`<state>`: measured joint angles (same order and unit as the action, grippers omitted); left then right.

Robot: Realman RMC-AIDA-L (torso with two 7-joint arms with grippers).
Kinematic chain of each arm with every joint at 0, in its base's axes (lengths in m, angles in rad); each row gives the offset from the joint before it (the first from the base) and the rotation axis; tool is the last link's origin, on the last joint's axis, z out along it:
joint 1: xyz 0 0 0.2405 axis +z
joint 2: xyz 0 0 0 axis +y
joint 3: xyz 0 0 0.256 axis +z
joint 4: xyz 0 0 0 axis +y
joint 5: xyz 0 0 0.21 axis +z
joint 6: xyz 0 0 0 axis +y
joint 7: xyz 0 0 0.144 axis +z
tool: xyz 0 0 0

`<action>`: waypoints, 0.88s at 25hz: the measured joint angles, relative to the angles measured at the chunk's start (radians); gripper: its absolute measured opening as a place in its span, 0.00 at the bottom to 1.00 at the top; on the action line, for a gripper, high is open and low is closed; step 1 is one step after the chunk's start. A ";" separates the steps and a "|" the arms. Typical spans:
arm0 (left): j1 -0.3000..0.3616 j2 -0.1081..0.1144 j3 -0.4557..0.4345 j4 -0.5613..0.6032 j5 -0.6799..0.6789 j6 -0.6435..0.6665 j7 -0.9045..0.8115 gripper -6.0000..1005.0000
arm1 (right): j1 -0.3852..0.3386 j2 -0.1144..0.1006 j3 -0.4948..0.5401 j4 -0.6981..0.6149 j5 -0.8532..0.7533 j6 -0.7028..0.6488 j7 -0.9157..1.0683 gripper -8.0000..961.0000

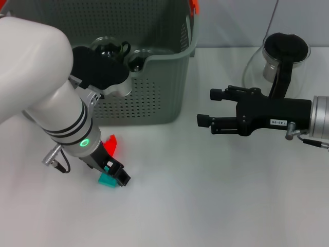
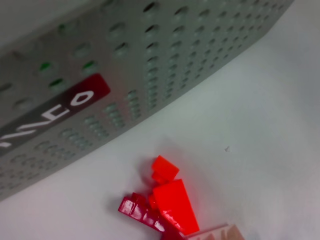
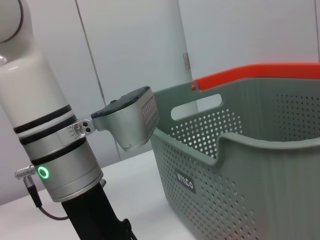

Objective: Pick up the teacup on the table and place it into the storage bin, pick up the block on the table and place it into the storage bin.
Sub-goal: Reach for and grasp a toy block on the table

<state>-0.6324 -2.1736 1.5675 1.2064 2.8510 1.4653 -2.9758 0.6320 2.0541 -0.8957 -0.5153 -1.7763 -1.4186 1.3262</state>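
Observation:
The grey-green perforated storage bin [image 1: 154, 98] stands at the back left; its labelled wall [image 2: 125, 75] fills the upper left of the left wrist view. Inside it rest a clear glass teacup [image 1: 109, 49] with a handle and a second glass cup [image 1: 138, 60]. On the table in front of the bin lies a red block [image 1: 111, 143] [image 2: 172, 200], and a teal block [image 1: 106, 181] lies just nearer. My left gripper [image 1: 117, 175] is low over the table, right at the teal block. My right gripper [image 1: 208, 108] hovers open and empty to the right of the bin.
A glass pot [image 1: 284, 54] with a black lid stands at the back right, behind my right arm. The bin carries orange handle clips [image 1: 194, 5]. My bulky left arm [image 3: 55, 150] hides the table's left side and part of the bin's front.

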 joint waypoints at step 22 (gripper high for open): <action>-0.019 0.000 0.026 -0.029 0.003 0.014 0.000 0.44 | 0.001 -0.002 0.001 -0.002 0.000 -0.003 -0.003 0.95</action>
<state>-0.6515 -2.1736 1.5936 1.1770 2.8542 1.4789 -2.9759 0.6329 2.0524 -0.8943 -0.5169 -1.7763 -1.4217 1.3234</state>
